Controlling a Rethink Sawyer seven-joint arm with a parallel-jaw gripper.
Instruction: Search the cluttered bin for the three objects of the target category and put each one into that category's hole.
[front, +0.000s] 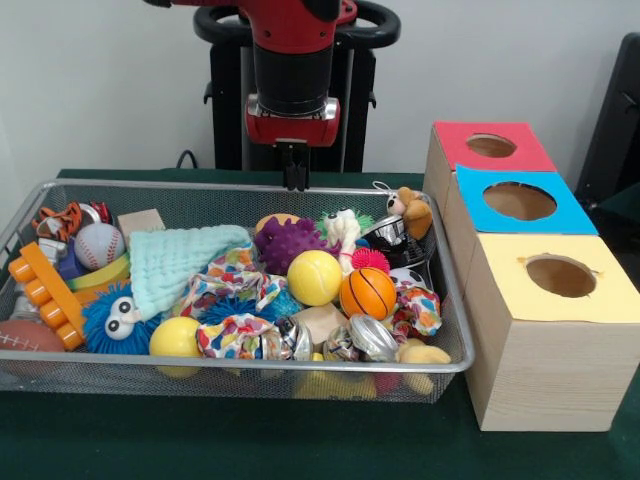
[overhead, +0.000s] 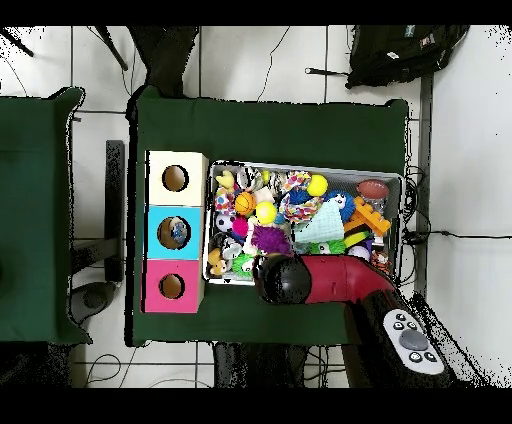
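Note:
A wire-mesh bin (front: 250, 192) is piled with toys. Among them are a yellow ball (front: 314, 277), a small basketball (front: 368, 292), a baseball (front: 98, 244), a second yellow ball (front: 175, 337) and a purple spiky toy (front: 288, 243). My gripper (front: 295, 180) hangs above the bin's far rim, shut and holding nothing, clear of the toys. Right of the bin stand three wooden boxes with round holes: red top (front: 492, 146), blue top (front: 519, 201), yellow top (front: 560, 276). In the overhead view the arm's head (overhead: 283, 278) hides the gripper at the bin's (overhead: 403, 200) lower edge.
Other clutter in the bin: a mint cloth (front: 185, 262), a blue fuzzy creature (front: 120, 318), an orange block toy (front: 45, 295), a brown football (front: 25, 337), a teddy bear (front: 410, 210) and patterned fabric toys (front: 235, 335). Green cloth (front: 300, 440) covers the table.

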